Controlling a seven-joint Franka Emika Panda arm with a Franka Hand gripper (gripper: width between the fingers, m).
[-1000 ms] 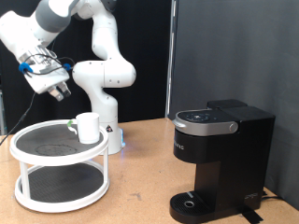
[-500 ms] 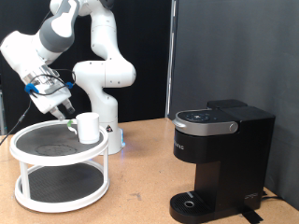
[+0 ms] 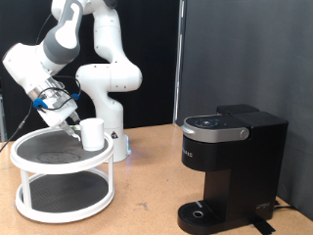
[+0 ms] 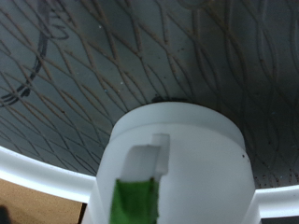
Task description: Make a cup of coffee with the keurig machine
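Note:
The white mug stands upright on the top shelf of a round two-tier white rack, near the shelf's far right edge in the exterior view. My gripper hangs just left of the mug, low over the dark mesh shelf and close to it; its open fingers are at the mug's handle. In the wrist view the mug fills the lower middle of the frame, with its handle facing the camera and a green strip on it. My fingers do not show there. The black keurig machine stands at the exterior view's right, lid down.
The robot's white base stands right behind the rack. The rack's dark mesh top is bare apart from the mug. A wooden tabletop lies between the rack and the machine. A dark panel stands behind.
My gripper has come down and to the right, from well above the rack's left side to just beside the mug. The mug and the machine have not moved.

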